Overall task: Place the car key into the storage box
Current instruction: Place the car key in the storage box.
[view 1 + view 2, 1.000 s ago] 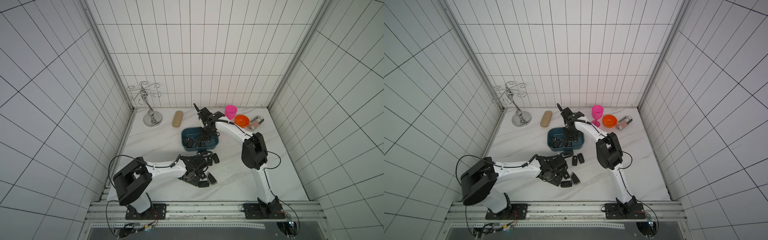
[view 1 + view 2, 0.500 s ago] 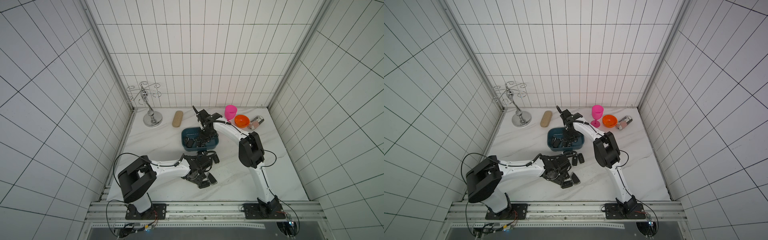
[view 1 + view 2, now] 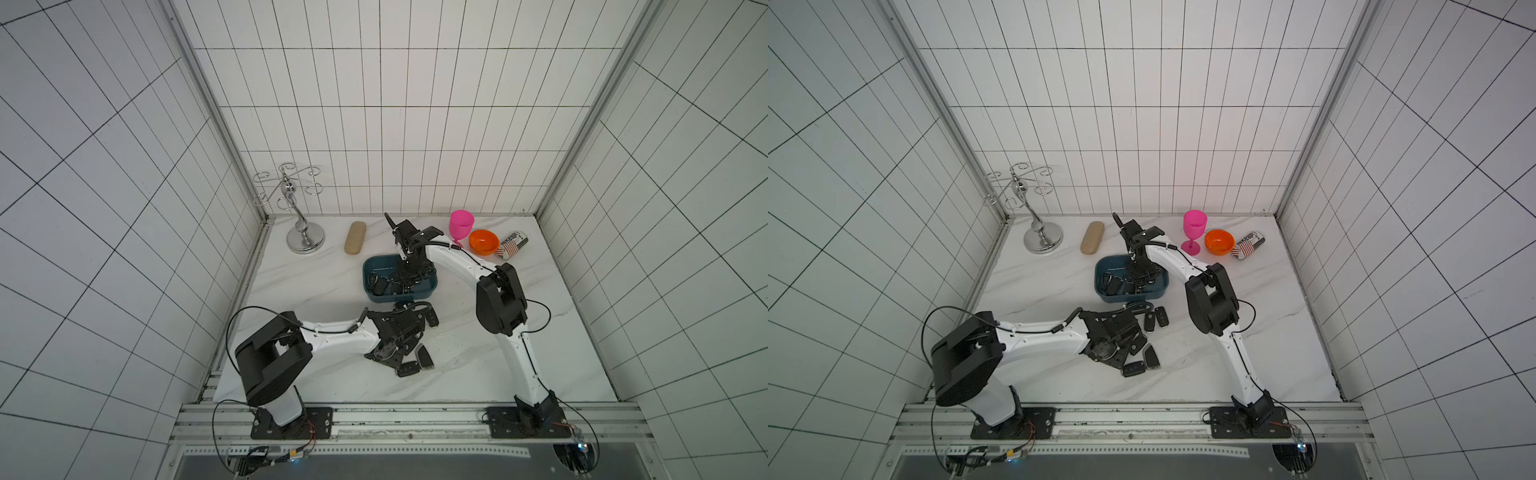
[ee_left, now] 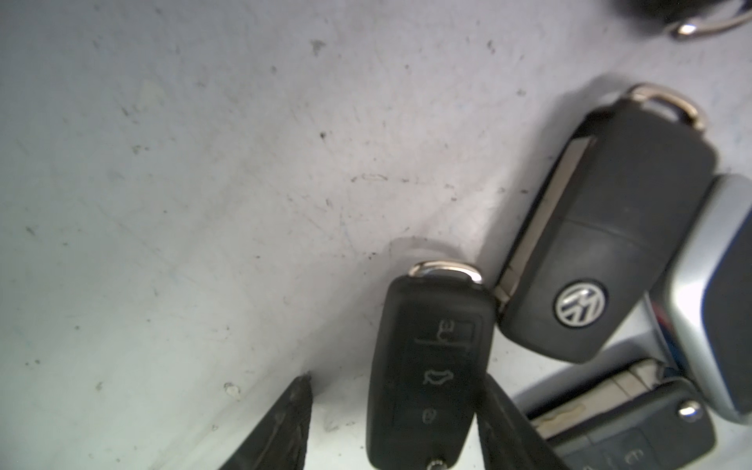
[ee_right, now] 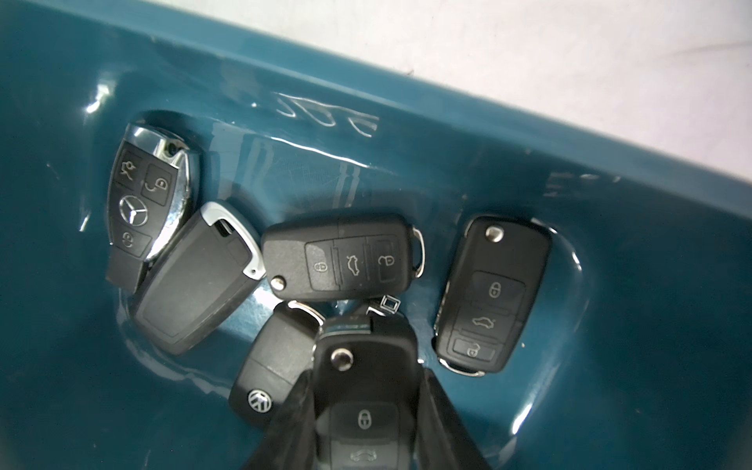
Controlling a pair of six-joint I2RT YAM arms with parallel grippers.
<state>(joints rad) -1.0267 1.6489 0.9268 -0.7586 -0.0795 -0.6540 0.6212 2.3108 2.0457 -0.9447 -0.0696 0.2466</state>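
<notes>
Nearest, lower middle in both top views: the left gripper point(image 4: 396, 382) is down on the white tabletop point(image 4: 203, 183) among the loose keys.
- Jaws stand partly open, straddling a black flip key point(image 4: 431, 358) that lies flat, buttons up, chrome loop pointing away from the wrist.
- One finger point(image 4: 502, 419) looks to touch the key's edge. The other stands clear, with table showing between. By my reading it is not gripped yet.
- Just beside it: a VW-badged key point(image 4: 602, 252), a silver-edged fob point(image 4: 708, 285) and a second flip key point(image 4: 635, 431) at lower right.
- Three more keys point(image 3: 1149, 322) lie a little nearer the box.

Middle of frame: the storage box point(image 5: 671, 264) is teal, shallow and glossy.
- The right gripper point(image 5: 366, 378) is inside its rim, clamped on a car key point(image 5: 366, 423). It is a black flip type, lock button up, pinched by its sides.
- I can't tell whether that key hangs free or rests on the pile.
- At least six keys already lie on the box floor: a Mercedes fob point(image 5: 140, 203), a plain-backed fob point(image 5: 195, 280), two button-up flip keys point(image 5: 346, 256), a face-down VW key point(image 5: 272, 366) and one partly hidden under the held key.

Progress, my judgement: roughly halfway. One key awaits release over the box, and about seven are left on the table.

Far edge: the orange bowl point(image 3: 483, 241) and pink goblet point(image 3: 461, 222) are not involved.
</notes>
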